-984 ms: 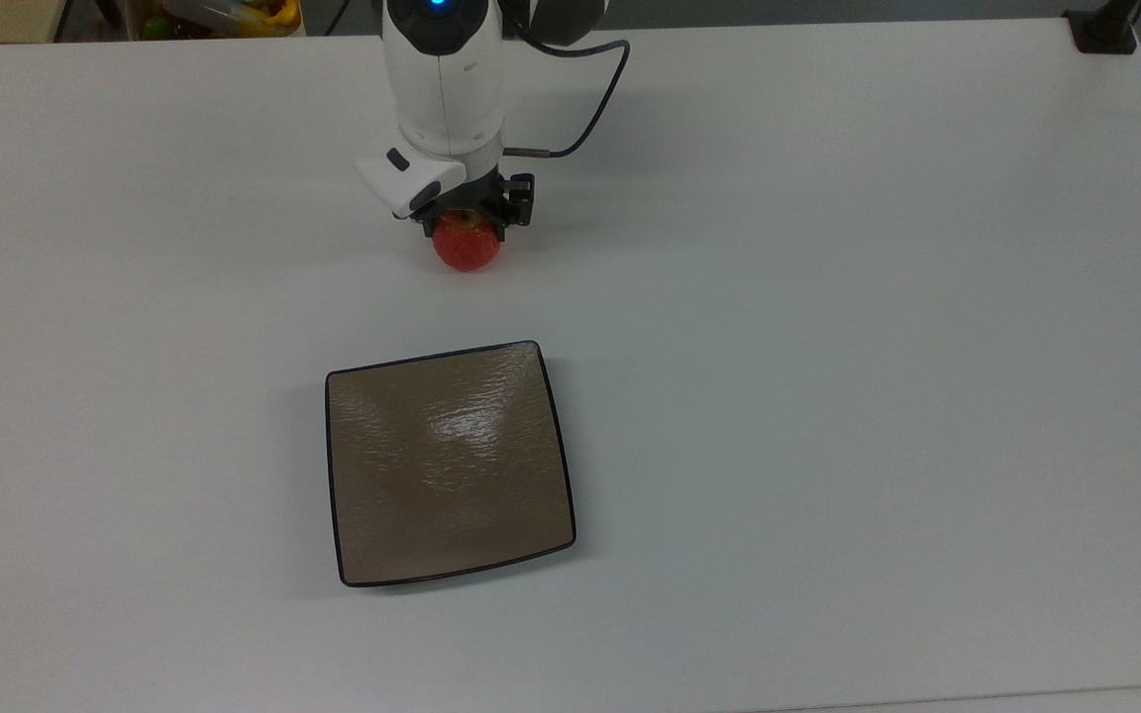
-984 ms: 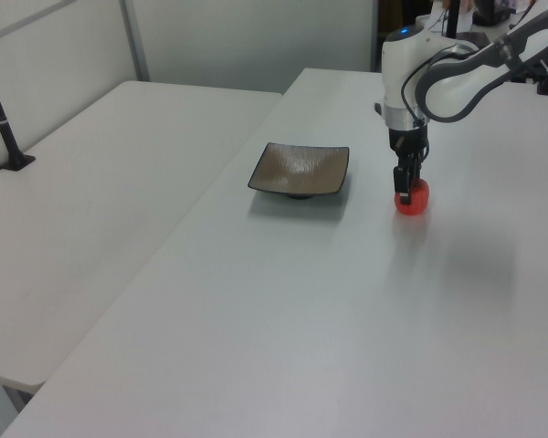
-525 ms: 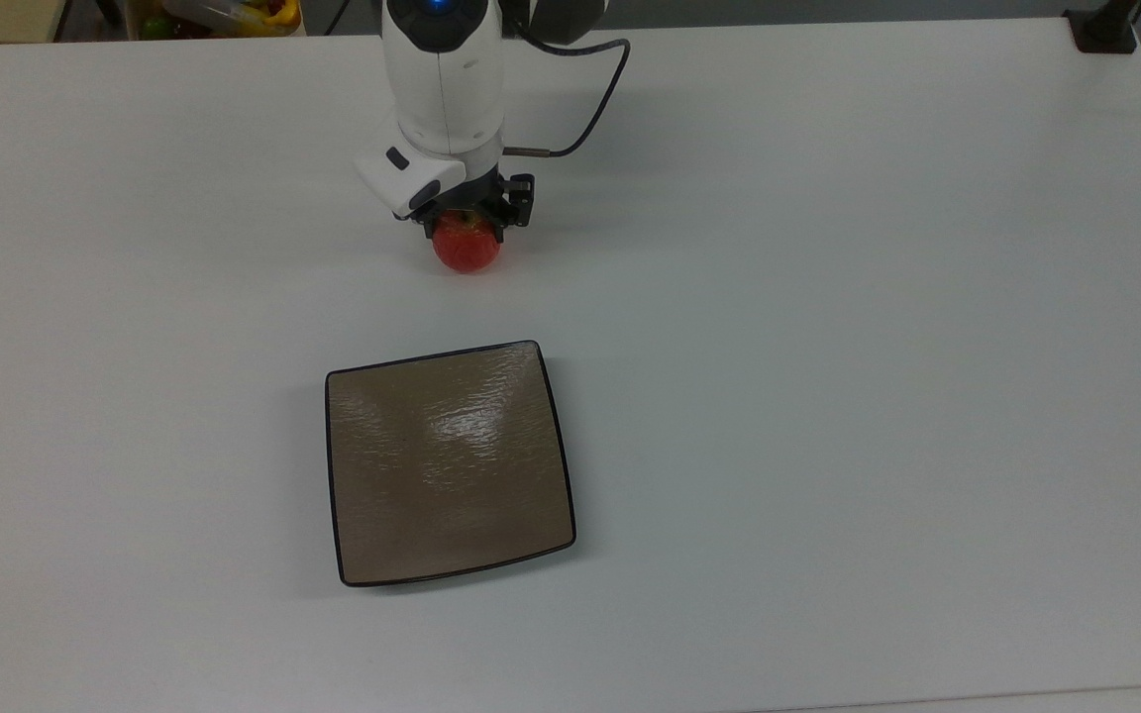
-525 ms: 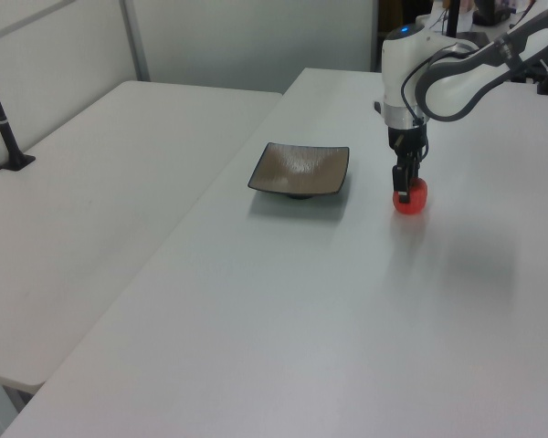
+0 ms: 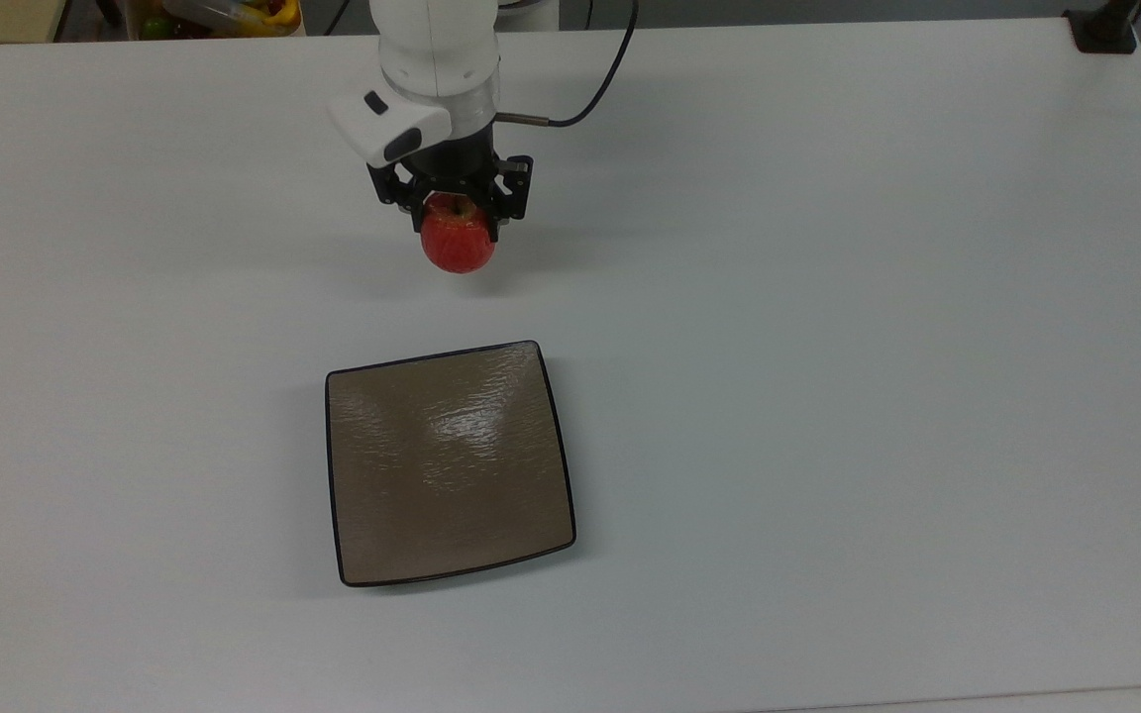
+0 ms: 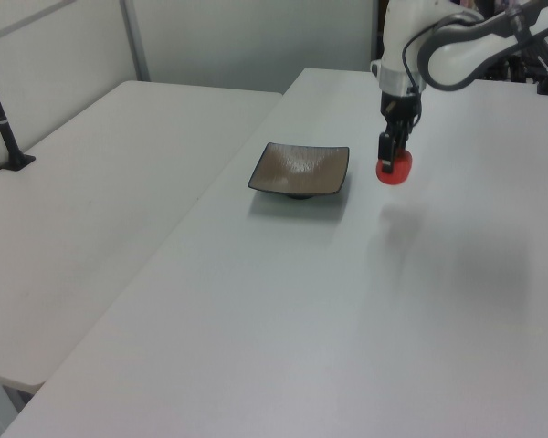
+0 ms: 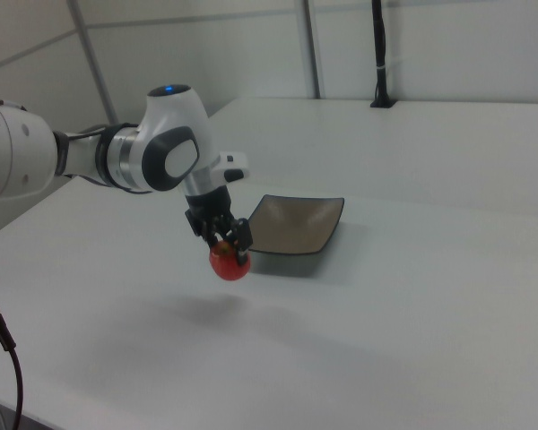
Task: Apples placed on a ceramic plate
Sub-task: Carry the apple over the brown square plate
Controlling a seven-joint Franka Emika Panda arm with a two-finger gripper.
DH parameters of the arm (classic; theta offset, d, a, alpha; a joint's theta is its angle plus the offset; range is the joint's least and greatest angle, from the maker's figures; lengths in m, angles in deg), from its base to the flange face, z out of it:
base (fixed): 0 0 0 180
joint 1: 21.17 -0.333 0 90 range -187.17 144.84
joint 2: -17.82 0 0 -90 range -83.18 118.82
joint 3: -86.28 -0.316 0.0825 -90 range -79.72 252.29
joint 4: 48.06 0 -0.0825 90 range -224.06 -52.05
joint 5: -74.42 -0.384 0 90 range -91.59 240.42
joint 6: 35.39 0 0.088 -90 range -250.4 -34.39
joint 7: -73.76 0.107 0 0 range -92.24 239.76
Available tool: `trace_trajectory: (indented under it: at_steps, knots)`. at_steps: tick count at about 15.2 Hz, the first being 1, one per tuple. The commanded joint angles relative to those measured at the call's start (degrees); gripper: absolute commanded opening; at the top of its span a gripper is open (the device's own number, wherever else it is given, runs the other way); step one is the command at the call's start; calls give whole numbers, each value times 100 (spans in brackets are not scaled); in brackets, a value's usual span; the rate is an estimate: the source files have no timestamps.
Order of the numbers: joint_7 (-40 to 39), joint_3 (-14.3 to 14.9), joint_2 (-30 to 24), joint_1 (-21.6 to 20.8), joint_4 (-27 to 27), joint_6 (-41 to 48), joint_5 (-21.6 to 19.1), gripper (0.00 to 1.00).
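1. Top view: we see the gripper (image 5: 455, 206) clamped on the apple (image 5: 455, 242), its black fingers pressed against the fruit's upper sides. The stem end with its yellow-green patch faces up into the gripper.
2. The apple hangs clear of the white table (image 5: 828, 297). In the right view we note the apple (image 7: 229, 262) in the air with a soft shadow on the table below it, and in the left view the apple (image 6: 394, 168) sits above a faint shadow on the surface.
3. The ceramic plate (image 5: 447, 460) lies flat on the table, square, brown-taupe, with a thin black rim and a glossy highlight near its middle. We record nothing on it.
4. Apple and plate are well apart in the top view: the apple is toward the top view's top, the plate below it, with bare table between them.
5. Left view: the plate (image 6: 300, 170) is at the left view's left of the gripper (image 6: 389, 157).
6. Right view: the plate (image 7: 296, 224) lies at the right view's right of the gripper (image 7: 226, 238), farther from the camera.
7. The white arm (image 7: 152, 152) enters from the right view's left; a black cable (image 5: 590, 94) loops off the wrist in the top view.
8. A black post (image 6: 2, 119) stands on the neighbouring table at the left view's left edge.
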Motion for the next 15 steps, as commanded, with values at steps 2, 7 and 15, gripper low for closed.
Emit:
trace_trajectory:
  at_steps: [2,7,15]
  knots:
    - [563,-32,38,62,243,-576,-52,42]
    - [1582,-32,397,141,707,-1096,-52,42]
    - [2427,-23,1425,229,1912,-1079,-17,42]
